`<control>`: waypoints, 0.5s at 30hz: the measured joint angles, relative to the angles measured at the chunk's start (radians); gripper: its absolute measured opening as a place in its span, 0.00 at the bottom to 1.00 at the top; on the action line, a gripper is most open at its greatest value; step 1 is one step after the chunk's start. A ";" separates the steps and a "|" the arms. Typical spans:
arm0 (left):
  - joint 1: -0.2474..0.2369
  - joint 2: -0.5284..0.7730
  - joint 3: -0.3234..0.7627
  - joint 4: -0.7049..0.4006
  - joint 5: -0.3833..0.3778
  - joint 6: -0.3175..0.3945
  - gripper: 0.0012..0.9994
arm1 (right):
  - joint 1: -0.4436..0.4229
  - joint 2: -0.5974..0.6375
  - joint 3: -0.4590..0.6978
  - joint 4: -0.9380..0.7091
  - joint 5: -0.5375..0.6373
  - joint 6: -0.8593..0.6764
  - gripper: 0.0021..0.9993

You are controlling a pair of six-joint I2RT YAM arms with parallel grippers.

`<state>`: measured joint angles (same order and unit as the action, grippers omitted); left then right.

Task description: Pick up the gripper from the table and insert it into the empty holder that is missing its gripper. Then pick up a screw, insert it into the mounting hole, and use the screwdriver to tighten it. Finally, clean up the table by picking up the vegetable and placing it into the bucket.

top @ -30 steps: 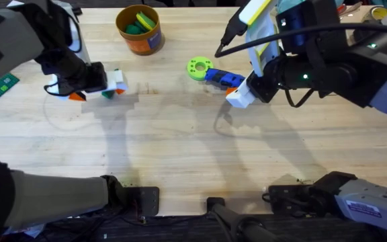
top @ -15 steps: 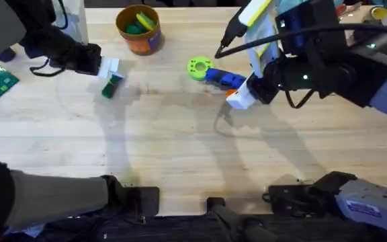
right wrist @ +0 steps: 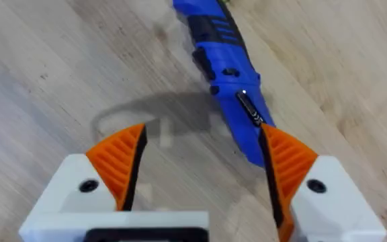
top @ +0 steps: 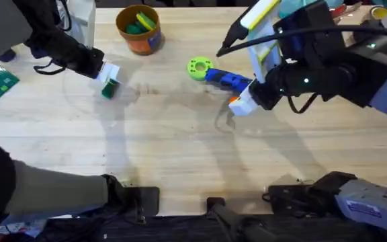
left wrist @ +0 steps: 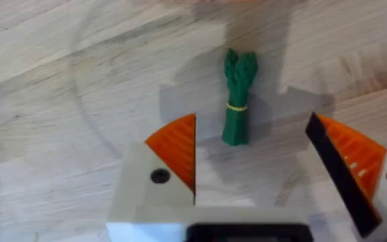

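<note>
Hovering your open left pincer over the toy asparagus bundle, straddle its stalk squarely before closing, while your right pincer gapes beside the screwdriver.

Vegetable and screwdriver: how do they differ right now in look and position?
The vegetable is small and dark green, a bundle with a yellow band; the screwdriver is longer and bright blue. The vegetable lies on the table's left side, the screwdriver right of center beside a green ring. Each lies flat on the wood near an open end effector.
</note>
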<state>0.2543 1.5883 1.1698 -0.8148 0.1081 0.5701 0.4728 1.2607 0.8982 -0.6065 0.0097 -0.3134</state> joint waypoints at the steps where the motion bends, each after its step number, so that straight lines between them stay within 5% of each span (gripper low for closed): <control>1: 0.000 0.005 0.000 0.000 0.000 0.002 0.99 | 0.000 0.000 0.000 0.000 0.000 0.000 0.97; 11: 0.000 0.161 0.000 0.040 -0.001 0.007 0.99 | 0.000 0.000 0.000 0.000 0.000 0.000 0.97; 15: 0.000 0.172 0.000 0.082 0.000 0.010 0.84 | 0.000 0.000 0.000 0.000 0.000 0.000 0.97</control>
<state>0.2543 1.7605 1.1698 -0.7329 0.1078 0.5801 0.4728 1.2610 0.8982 -0.6067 0.0097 -0.3134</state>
